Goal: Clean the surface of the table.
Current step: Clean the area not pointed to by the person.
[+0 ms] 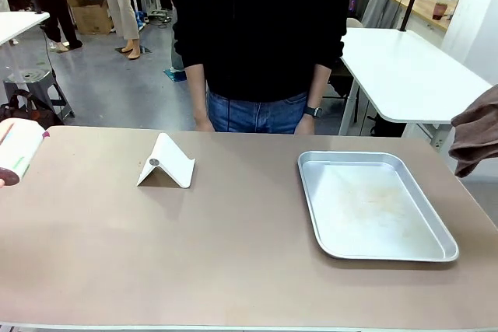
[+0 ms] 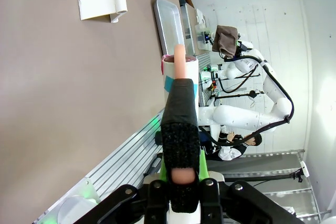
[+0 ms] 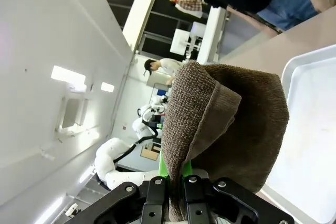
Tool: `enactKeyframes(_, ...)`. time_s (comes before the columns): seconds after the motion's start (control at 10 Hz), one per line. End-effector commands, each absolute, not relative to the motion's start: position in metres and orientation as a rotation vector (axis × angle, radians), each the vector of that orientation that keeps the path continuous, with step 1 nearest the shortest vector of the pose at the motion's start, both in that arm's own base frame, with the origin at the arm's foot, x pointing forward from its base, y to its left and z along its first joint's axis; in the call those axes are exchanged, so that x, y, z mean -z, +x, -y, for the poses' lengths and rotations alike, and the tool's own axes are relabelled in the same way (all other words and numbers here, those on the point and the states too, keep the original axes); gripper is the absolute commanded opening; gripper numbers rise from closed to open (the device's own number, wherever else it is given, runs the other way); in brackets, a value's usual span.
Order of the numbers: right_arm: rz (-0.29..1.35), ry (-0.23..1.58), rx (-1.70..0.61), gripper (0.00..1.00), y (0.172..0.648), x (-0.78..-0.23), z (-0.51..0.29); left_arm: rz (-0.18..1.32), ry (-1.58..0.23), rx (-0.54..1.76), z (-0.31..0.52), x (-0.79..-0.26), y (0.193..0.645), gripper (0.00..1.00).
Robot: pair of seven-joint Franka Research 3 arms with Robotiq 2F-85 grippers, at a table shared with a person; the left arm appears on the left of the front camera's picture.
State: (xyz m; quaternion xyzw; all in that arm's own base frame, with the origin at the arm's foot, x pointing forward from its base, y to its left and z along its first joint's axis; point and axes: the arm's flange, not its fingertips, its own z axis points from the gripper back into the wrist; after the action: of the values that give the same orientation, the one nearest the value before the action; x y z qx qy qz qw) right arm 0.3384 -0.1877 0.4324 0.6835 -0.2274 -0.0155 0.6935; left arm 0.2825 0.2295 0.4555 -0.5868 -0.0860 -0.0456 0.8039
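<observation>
Nothing legible anywhere at the moment. The white container [image 1: 17, 152] over the left end of the desk [image 1: 233, 254] shows coloured bands, but no print on it can be read. The person's wristwatch [image 1: 313, 112] is too small to read.

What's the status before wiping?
Left gripper shut on container. Right gripper shut on cloth. Table: stand and tray in the way.

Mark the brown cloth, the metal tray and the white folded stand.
brown cloth [image 3: 231, 124], right wrist view, middle of the hanging fold.
metal tray [image 1: 373, 207], front view, bare floor of the tray.
white folded stand [image 1: 174, 164], front view, its sloping right face.
</observation>
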Motion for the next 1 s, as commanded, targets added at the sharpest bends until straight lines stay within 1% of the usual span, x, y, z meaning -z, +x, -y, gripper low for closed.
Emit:
enactKeyframes(0.0, 0.506, 1.521, 0.027, 0.09, 0.3365, -0.4343, 0.1869, 0.182, -1.262, 0.084, -0.2267, -0.458, 0.2811, 0.21)
enactKeyframes(0.9, 0.506, 1.521, 0.027, 0.09, 0.3365, -0.4343, 0.1869, 0.182, -1.262, 0.084, -0.2267, -0.458, 0.2811, 0.21)
